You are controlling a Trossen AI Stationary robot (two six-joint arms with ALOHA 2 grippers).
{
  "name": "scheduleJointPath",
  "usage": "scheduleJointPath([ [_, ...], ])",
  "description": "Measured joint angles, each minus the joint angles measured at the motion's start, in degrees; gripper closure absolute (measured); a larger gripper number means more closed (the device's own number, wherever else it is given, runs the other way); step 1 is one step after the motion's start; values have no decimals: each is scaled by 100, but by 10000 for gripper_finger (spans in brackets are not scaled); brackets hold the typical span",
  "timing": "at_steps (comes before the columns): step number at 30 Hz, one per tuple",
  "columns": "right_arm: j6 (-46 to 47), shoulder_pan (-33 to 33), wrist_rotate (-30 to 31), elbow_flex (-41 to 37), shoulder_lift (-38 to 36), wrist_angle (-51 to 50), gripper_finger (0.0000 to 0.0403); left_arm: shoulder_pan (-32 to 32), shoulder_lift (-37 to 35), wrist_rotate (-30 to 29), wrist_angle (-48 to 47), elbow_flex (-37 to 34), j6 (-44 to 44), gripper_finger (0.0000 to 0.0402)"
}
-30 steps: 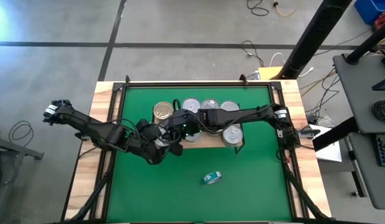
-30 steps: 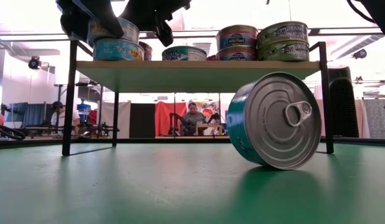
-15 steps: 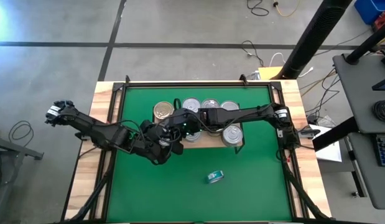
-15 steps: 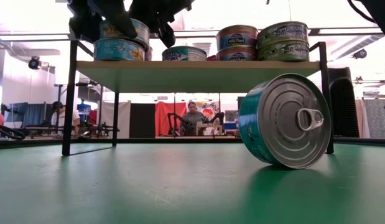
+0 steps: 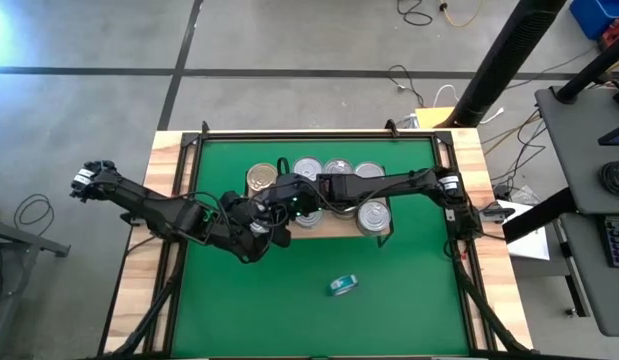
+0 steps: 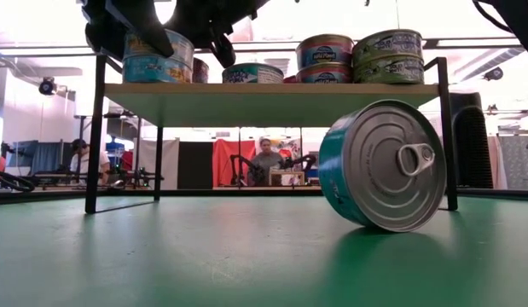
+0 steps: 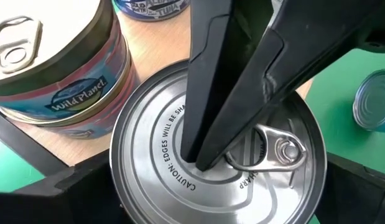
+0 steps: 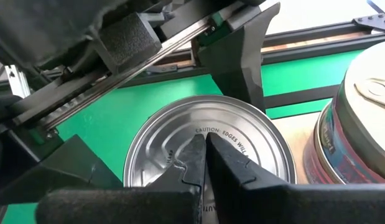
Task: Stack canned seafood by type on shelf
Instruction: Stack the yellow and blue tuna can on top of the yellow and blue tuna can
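Rolling back a touch, the loose tin [image 6: 381, 166] had shifted left; the clenched right gripper [image 8: 206, 144] pressed a silver tin [image 7: 217, 165], seemingly straddled by the wide-spread left gripper [image 5: 257, 226].

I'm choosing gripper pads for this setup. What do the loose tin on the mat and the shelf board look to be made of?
The loose tin looks like bare metal: its silver lid has pressed rings, a pull tab and a dull sheen, with a teal label round the side. The shelf board looks like pale wood, matte, on thin black legs that are probably metal.
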Motion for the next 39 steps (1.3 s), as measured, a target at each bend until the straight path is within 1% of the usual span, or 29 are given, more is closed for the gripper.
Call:
scheduleJointPath([
  [5, -2, 0, -14, -4, 34, -9, 390, 0, 27, 15, -25, 0, -23, 1],
  [10, -9, 4, -48, 4, 168, -69, 390, 7, 29, 282, -43, -4, 228, 1],
  [19, -5, 4, -61, 9, 341, 17, 390, 4, -285, 517, -262, -27, 345, 2],
  [25, 6, 4, 3, 7, 348, -99, 390, -8, -426, 853, -625, -10, 360, 2],
  [26, 7, 2, 21, 1, 348, -180, 390, -29, -477, 941, -799, -31, 487, 2],
  [31, 20, 0, 33, -4, 348, -406, 390, -67, -752, 1025, -858, -26, 440, 2],
  [36, 57, 0, 63, -4, 348, -450, 390, -110, -1106, 1074, -816, -24, 300, 2],
  [39, 50, 4, 223, -7, 348, -425, 390, -298, -1281, 1067, -590, -24, 219, 2],
])
